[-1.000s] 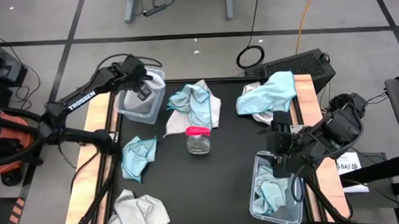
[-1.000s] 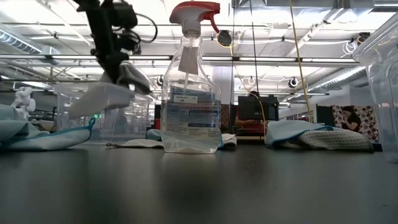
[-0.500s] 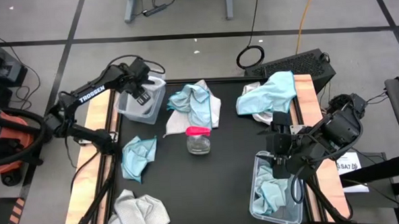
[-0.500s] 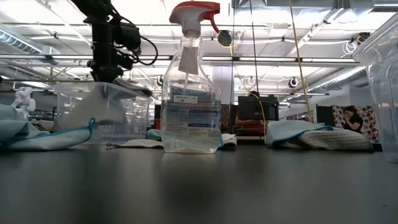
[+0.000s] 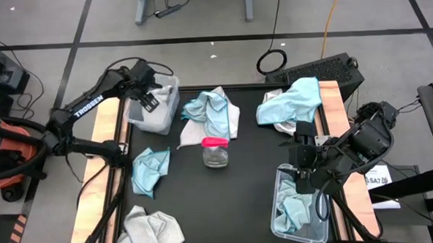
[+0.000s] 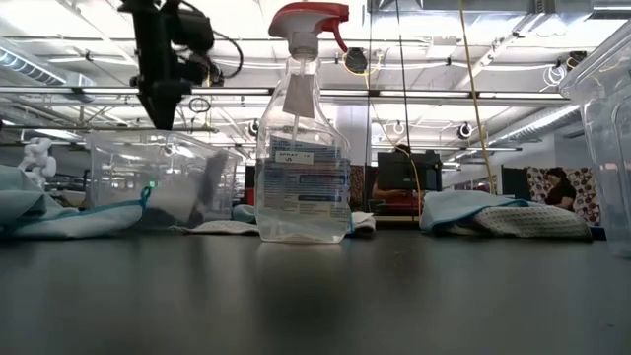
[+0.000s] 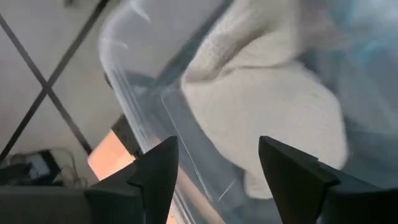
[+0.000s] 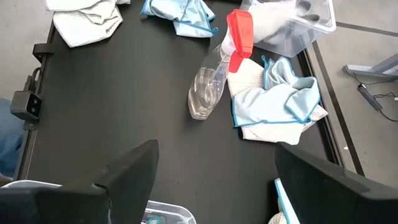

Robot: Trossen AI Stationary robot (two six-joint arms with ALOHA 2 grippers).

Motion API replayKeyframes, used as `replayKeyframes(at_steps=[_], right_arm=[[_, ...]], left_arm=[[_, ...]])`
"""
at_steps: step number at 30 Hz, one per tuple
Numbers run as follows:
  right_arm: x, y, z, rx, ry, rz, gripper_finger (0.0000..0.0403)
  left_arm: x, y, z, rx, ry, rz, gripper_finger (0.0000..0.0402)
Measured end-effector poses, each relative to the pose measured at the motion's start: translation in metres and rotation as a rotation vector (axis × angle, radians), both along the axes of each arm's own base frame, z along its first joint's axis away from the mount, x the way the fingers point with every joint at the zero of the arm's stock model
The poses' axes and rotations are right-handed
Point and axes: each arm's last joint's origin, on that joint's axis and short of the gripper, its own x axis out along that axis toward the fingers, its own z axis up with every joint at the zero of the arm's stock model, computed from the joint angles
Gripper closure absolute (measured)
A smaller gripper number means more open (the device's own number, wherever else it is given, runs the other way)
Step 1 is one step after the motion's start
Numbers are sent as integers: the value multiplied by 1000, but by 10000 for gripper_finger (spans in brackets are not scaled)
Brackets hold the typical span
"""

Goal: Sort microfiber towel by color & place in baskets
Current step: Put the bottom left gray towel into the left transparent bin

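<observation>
Fingers (image 7: 155, 177) of our left gripper (image 5: 148, 97) spread apart above the far bin (image 5: 155, 113), one white towel (image 7: 267, 112) seemingly inside; right gripper (image 5: 302, 178) gapes.

An open lab hall; ceiling strip lights (image 6: 89, 91); taped concrete floor (image 5: 221, 52).

The left gripper (image 5: 149, 96) hangs directly over the far-left basket (image 5: 156, 109), with a towel (image 7: 267, 106) lying inside the bin below its fingers. Just to that gripper's right, a heap of towels (image 5: 213, 113) lies on the table (image 5: 241, 179), and the spray bottle (image 5: 215, 151) stands nearer, directly in front of the heap. The right gripper (image 5: 303, 164) hovers above the near-right basket (image 5: 277, 207), which holds a towel (image 5: 293, 208). Beyond this gripper lies another towel pile (image 5: 292, 103).
</observation>
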Motion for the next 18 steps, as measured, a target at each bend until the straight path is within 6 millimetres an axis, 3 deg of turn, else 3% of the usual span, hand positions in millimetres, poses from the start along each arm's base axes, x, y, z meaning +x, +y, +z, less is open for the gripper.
replayKeyframes(at_steps=[8, 12, 18], right_arm=[[0, 0, 0, 2, 0, -2, 90], [0, 0, 0, 8, -2, -9, 90], [0, 0, 0, 12, -3, -13, 90]], left_arm=[[-6, -28, 39, 11, -236, -133, 171], [-7, -51, 46, -73, -331, -257, 171], [-9, -90, 47, -249, -323, -398, 171]])
